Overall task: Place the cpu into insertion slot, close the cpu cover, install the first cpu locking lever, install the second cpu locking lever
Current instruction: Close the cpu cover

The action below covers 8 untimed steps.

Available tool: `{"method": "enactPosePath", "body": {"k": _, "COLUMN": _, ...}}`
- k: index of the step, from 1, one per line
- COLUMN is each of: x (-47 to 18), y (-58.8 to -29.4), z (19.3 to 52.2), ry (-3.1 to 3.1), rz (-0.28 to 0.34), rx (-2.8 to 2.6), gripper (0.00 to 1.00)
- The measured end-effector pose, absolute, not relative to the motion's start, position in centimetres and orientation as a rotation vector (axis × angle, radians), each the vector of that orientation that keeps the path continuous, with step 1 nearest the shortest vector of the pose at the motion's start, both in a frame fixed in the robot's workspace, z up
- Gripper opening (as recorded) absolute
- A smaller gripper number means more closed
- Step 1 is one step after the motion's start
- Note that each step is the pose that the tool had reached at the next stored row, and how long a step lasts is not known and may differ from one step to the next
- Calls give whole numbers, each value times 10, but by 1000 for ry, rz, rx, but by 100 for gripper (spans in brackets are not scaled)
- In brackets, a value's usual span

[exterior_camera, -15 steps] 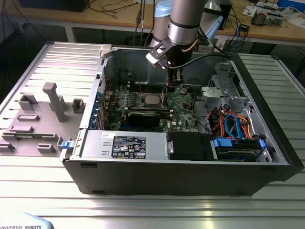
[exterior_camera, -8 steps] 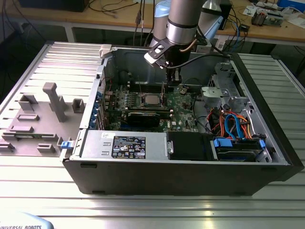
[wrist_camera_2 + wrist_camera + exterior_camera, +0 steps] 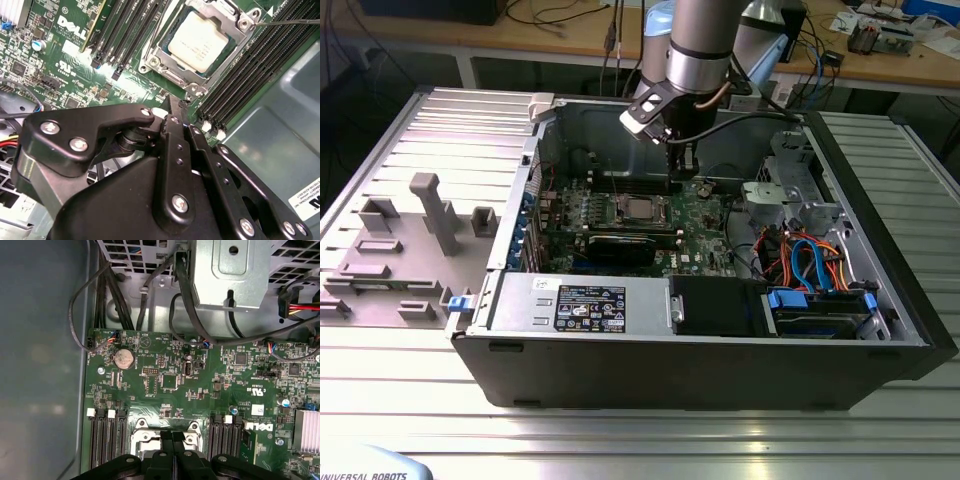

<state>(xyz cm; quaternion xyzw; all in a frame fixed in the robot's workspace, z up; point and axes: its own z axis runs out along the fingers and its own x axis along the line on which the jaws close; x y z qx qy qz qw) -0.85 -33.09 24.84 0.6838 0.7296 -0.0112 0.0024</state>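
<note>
The claw (image 3: 176, 107), clenched empty, hangs just beside the cpu (image 3: 196, 41) lying under its cover (image 3: 231, 50).

In the first wrist view the gripper (image 3: 173, 435) hides the middle of the insertion slot (image 3: 141, 438), and the picture's edge cuts the rest off. In the second wrist view the cpu cover (image 3: 243, 25) and a thin locking lever (image 3: 290, 21) run past the picture's edge, and the gripper's body hides much of the motherboard (image 3: 75, 65). In the exterior view the levers by the cpu (image 3: 641, 209) are too small to tell, and the arm (image 3: 705, 40) is cut off at the top.
</note>
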Motion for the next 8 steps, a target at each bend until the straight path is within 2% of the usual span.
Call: {"method": "enactPosePath", "body": {"k": 8, "x": -24, "y": -331, "z": 241, "ry": 2289, "rz": -36, "rx": 2145, "gripper": 11}}
